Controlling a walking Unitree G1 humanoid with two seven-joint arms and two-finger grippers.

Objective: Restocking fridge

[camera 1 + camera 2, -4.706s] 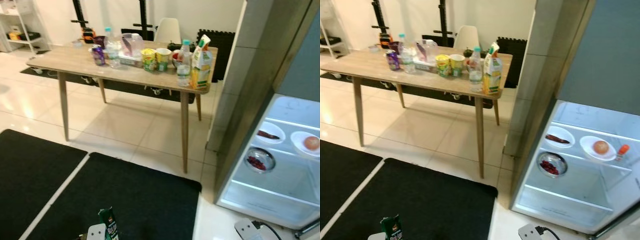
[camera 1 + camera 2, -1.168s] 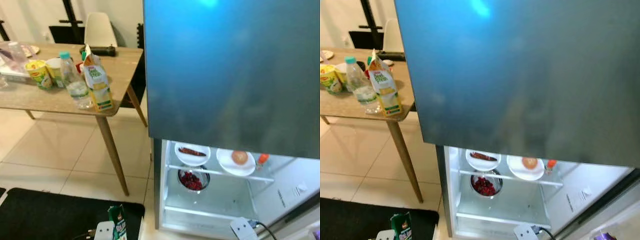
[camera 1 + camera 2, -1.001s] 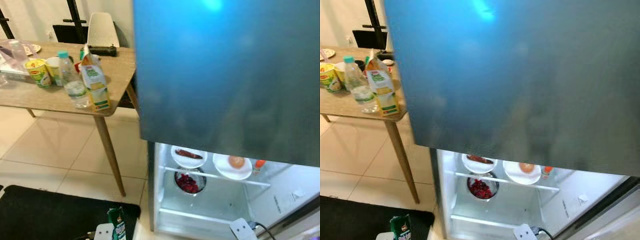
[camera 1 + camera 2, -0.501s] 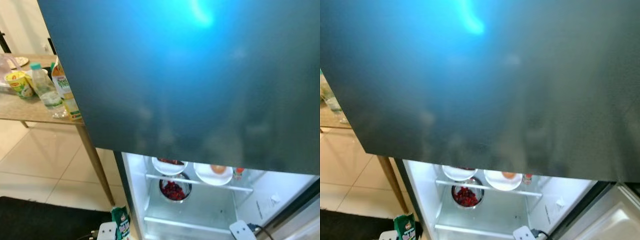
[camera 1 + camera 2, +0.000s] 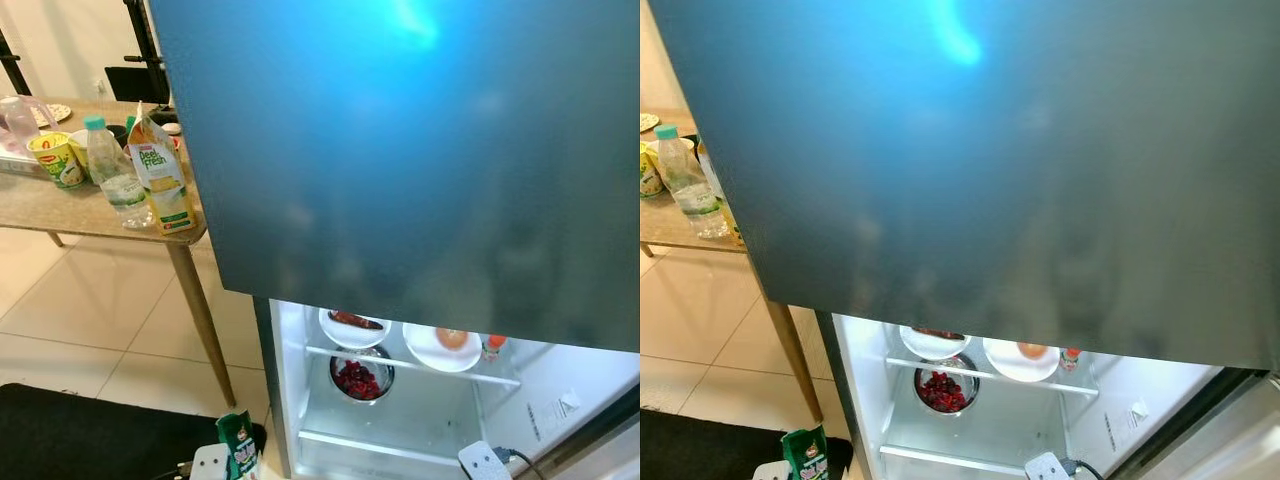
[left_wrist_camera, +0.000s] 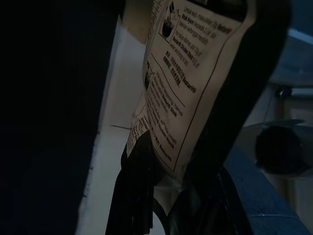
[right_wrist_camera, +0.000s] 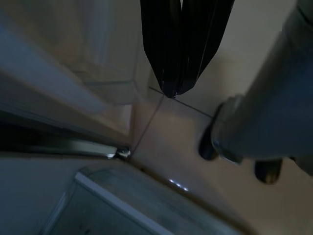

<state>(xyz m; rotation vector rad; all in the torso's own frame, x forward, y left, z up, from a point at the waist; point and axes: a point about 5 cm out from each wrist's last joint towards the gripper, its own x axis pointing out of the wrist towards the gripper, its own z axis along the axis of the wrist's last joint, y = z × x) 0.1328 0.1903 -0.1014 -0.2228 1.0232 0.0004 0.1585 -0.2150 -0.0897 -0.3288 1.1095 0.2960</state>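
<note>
My left gripper (image 5: 226, 466) hangs low in front of me, shut on a small green packet (image 5: 239, 447) that stands upright between its fingers. The left wrist view shows the packet's printed white back (image 6: 188, 83) close up. The fridge (image 5: 420, 150) fills the scene: its dark blue upper door is closed and the lit lower compartment (image 5: 400, 420) stands open. On its shelf are a plate with a dark sausage (image 5: 350, 322), a plate with an orange item (image 5: 445, 342) and a small red bottle (image 5: 492, 343); below sits a bowl of red berries (image 5: 360, 378). My right gripper (image 7: 172, 92) is shut, empty, pointing at the floor.
A wooden table (image 5: 60, 215) stands left of the fridge with a juice carton (image 5: 158, 180), a water bottle (image 5: 112, 180) and noodle cups (image 5: 55, 160). A black mat (image 5: 90, 435) lies on the tiled floor. The open lower door's edge (image 5: 600, 430) is at the right.
The camera has swung from the table to the fridge front and drawn closer; in the last half second it shifted slightly back left. The packet stays in my left gripper.
</note>
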